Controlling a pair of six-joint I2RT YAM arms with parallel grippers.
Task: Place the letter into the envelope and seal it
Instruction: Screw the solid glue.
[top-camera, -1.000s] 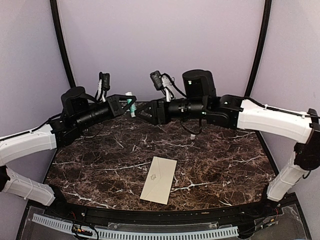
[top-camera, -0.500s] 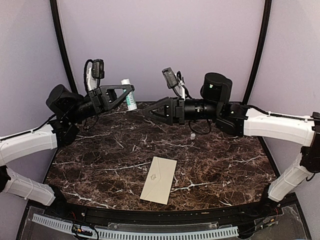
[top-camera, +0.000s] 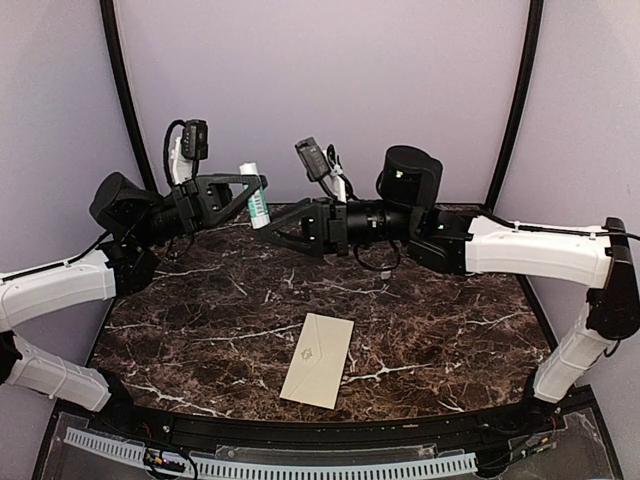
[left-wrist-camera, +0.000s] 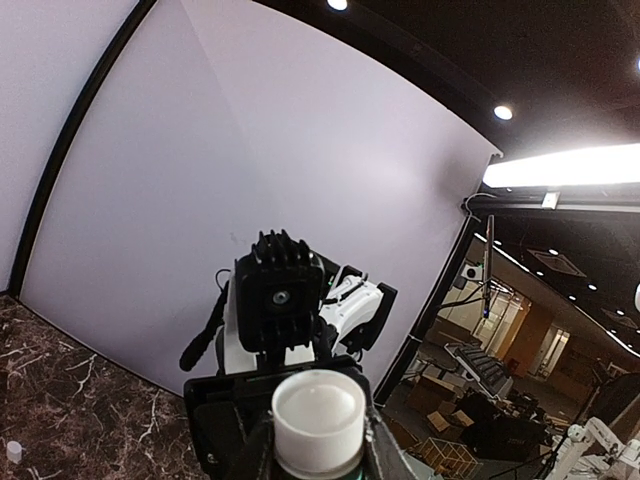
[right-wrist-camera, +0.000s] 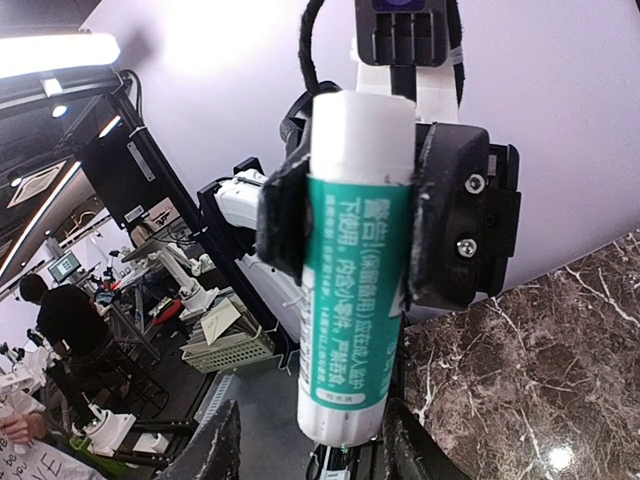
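Now the right gripper (top-camera: 270, 236) has swung left of its place half a second ago, jaws apart just below the glue stick (top-camera: 257, 200), which the left gripper (top-camera: 252, 183) clamps aloft. Sealing seems in preparation. The envelope (top-camera: 318, 360) lies flat on the table (top-camera: 450, 330); the letter is out of sight.

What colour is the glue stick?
The glue stick is teal-green with white ends; the right wrist view shows it best.
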